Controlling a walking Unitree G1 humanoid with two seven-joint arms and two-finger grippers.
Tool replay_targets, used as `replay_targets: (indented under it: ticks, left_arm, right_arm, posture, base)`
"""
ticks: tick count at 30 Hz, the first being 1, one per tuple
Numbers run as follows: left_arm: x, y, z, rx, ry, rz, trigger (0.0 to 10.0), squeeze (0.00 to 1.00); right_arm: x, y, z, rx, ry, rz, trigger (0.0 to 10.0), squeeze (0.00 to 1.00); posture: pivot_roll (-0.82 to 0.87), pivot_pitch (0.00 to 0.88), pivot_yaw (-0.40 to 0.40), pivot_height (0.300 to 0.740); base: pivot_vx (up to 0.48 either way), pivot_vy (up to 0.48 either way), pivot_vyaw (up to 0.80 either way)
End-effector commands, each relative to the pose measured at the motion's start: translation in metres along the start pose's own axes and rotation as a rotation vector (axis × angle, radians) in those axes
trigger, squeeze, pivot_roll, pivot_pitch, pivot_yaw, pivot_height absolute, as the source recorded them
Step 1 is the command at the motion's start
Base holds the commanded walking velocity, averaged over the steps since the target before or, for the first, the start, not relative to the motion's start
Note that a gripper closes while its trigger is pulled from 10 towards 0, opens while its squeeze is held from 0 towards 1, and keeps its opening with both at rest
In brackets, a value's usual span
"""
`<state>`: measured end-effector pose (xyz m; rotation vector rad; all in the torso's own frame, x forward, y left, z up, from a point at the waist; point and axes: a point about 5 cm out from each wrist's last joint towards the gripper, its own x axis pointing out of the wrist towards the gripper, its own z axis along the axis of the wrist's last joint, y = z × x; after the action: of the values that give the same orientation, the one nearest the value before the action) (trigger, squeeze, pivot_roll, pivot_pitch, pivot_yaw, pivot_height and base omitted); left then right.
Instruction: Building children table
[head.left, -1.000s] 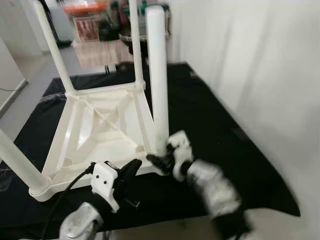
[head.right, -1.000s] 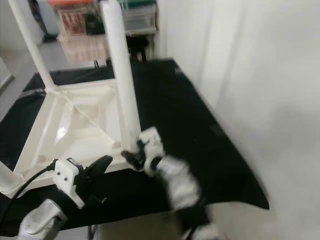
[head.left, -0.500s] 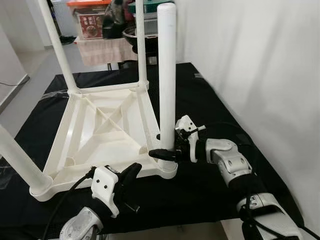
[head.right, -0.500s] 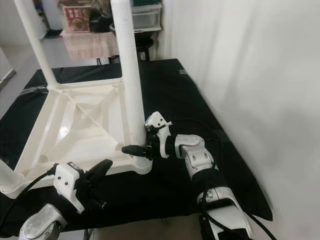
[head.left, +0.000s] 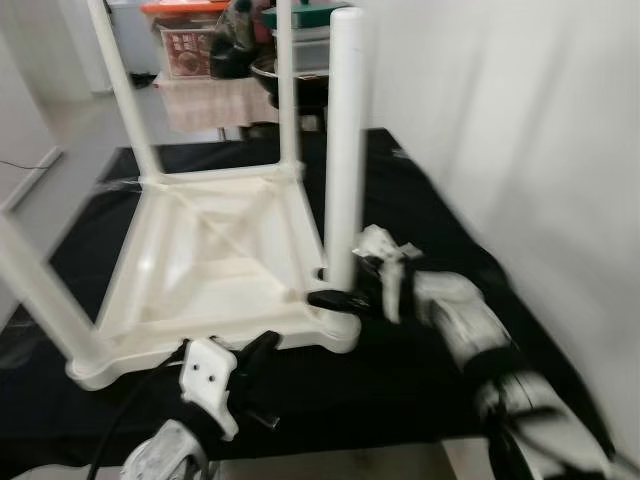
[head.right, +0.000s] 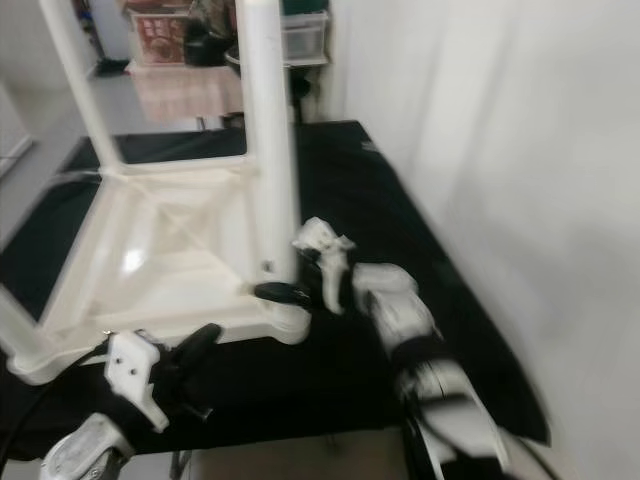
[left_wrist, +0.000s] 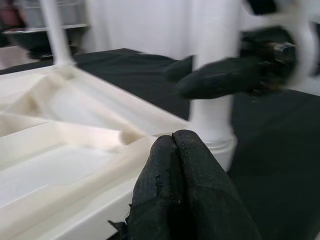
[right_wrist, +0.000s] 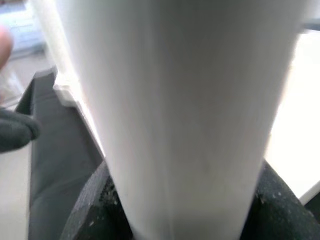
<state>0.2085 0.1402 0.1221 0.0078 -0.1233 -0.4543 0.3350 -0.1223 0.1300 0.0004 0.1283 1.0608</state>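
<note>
While the right end effector (head.left: 340, 297) clamps the near-corner leg (head.left: 343, 150), the left end effector (left_wrist: 172, 145), fingers together, nears the tabletop edge (head.left: 215, 342).

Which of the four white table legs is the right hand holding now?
The near right leg, the thick one closest to the white wall. The right hand grips it at its base; the other three legs stand untouched.

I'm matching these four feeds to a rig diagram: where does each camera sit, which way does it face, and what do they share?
Left eye view: head, looking down at the upturned white table on the black cloth; both arms show.
Right eye view: same scene.
Left wrist view: along the shut left gripper, near the table's edge.
Right wrist view: close on the near leg, which the right gripper clasps.
Shared: all show that leg.
</note>
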Motion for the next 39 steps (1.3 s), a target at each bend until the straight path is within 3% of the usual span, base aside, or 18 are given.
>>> replay_targets:
  ticks: [1,2,3,4,5,10,16,17,19,20,22,23,24,26,28,29,31,39]
  left_arm:
    - [-0.002,0.0,0.0,0.002,0.001,-0.006,10.0,0.0]
    - [-0.002,0.0,0.0,0.002,0.001,-0.006,10.0,0.0]
    - [-0.003,0.0,-0.001,-0.001,0.004,-0.006,10.0,0.0]
    - [-0.004,0.0,-0.001,-0.003,0.01,-0.01,10.0,0.0]
    - [-0.004,-0.001,-0.002,-0.004,0.014,-0.016,10.0,0.0]
    - [0.0,0.0,0.0,-0.001,0.011,-0.035,10.0,0.0]
    - [0.0,0.004,0.0,0.011,0.009,-0.023,10.0,0.0]
    - [0.0,0.004,0.0,0.01,0.008,-0.014,10.0,0.0]
    - [0.0,0.004,0.0,0.01,0.008,-0.014,10.0,0.0]
    - [0.0,0.003,-0.001,0.007,0.007,-0.009,10.0,0.0]
    - [0.0,0.003,-0.001,0.007,0.007,-0.009,10.0,0.0]
    - [0.001,0.001,-0.001,0.004,0.005,-0.009,10.0,0.0]
    - [0.002,0.0,-0.002,0.002,0.003,-0.01,10.0,0.0]
    - [0.002,0.0,-0.002,0.002,0.003,-0.01,10.0,0.0]
    - [0.003,0.0,-0.002,0.003,0.002,-0.01,10.0,0.0]
    - [0.002,0.001,-0.002,0.005,0.002,-0.009,10.0,0.0]
    - [0.002,0.002,-0.001,0.007,0.002,-0.007,10.0,0.0]
    - [0.001,0.004,0.001,0.018,-0.003,0.008,10.0,0.0]
  right_arm:
    - [0.0,0.013,-0.04,0.097,0.106,-0.153,0.0,0.0]
    - [0.0,0.013,-0.04,0.097,0.106,-0.153,0.0,0.0]
    - [0.001,0.018,-0.057,0.105,0.178,-0.389,0.0,0.0]
    - [-0.002,0.037,-0.074,0.186,0.236,-0.622,0.0,0.0]
    - [0.003,0.059,-0.082,0.254,0.254,-0.667,0.0,0.0]
    - [0.024,0.072,-0.073,0.243,0.227,-0.607,0.0,0.0]
    - [0.037,0.048,-0.057,0.167,0.207,-0.608,0.0,0.0]
    - [0.04,0.045,-0.054,0.151,0.205,-0.606,4.0,0.0]
    - [0.04,0.045,-0.054,0.151,0.205,-0.606,4.0,0.0]
    - [0.042,0.042,-0.045,0.136,0.174,-0.584,10.0,0.16]
    - [0.042,0.042,-0.045,0.136,0.174,-0.584,10.0,0.16]
    - [0.048,0.038,-0.022,0.096,0.057,-0.424,10.0,1.0]
    - [0.049,0.034,0.001,0.077,-0.039,-0.269,10.0,1.0]
    - [0.049,0.034,0.001,0.077,-0.039,-0.269,10.0,1.0]
    - [0.042,0.025,0.026,-0.004,-0.093,-0.058,10.0,0.93]
    - [0.037,0.019,0.026,-0.069,-0.039,0.013,10.0,0.05]
    - [0.031,0.012,0.024,-0.139,0.033,0.082,10.0,0.05]
    - [0.024,-0.015,0.035,-0.122,0.13,0.138,10.0,0.0]
  posture:
    - [0.02,0.0,-0.019,0.74]
    - [0.02,0.0,-0.019,0.74]
    - [0.02,0.0,-0.016,0.74]
    - [0.02,0.0,0.004,0.74]
    - [0.02,0.0,0.004,0.74]
    - [0.01,0.0,0.019,0.74]
    - [0.02,0.0,0.002,0.74]
    - [0.02,0.0,-0.005,0.74]
    - [0.02,0.0,-0.005,0.74]
    - [0.03,0.0,-0.008,0.74]
    - [0.03,0.0,-0.008,0.74]
    - [0.03,0.0,-0.011,0.74]
    - [0.03,0.0,-0.014,0.74]
    - [0.03,0.0,-0.014,0.74]
    - [0.04,0.0,-0.016,0.74]
    - [0.04,0.0,-0.016,0.74]
    - [0.04,0.0,-0.016,0.74]
    - [0.07,0.0,-0.038,0.74]
  base:
    - [0.0,0.0,0.0]
    - [0.0,0.0,0.0]
    - [0.0,0.0,0.0]
    - [0.0,0.0,0.0]
    - [0.0,0.0,0.0]
    - [0.0,0.0,0.0]
    - [0.0,0.0,0.0]
    - [0.0,0.0,0.0]
    - [0.0,0.0,0.0]
    - [0.0,0.0,0.0]
    - [0.0,0.0,0.0]
    - [0.0,0.0,0.0]
    - [0.0,0.0,0.0]
    - [0.0,0.0,0.0]
    - [0.0,0.0,0.0]
    - [0.0,0.0,0.0]
    - [0.0,0.0,0.0]
    - [0.0,0.0,0.0]
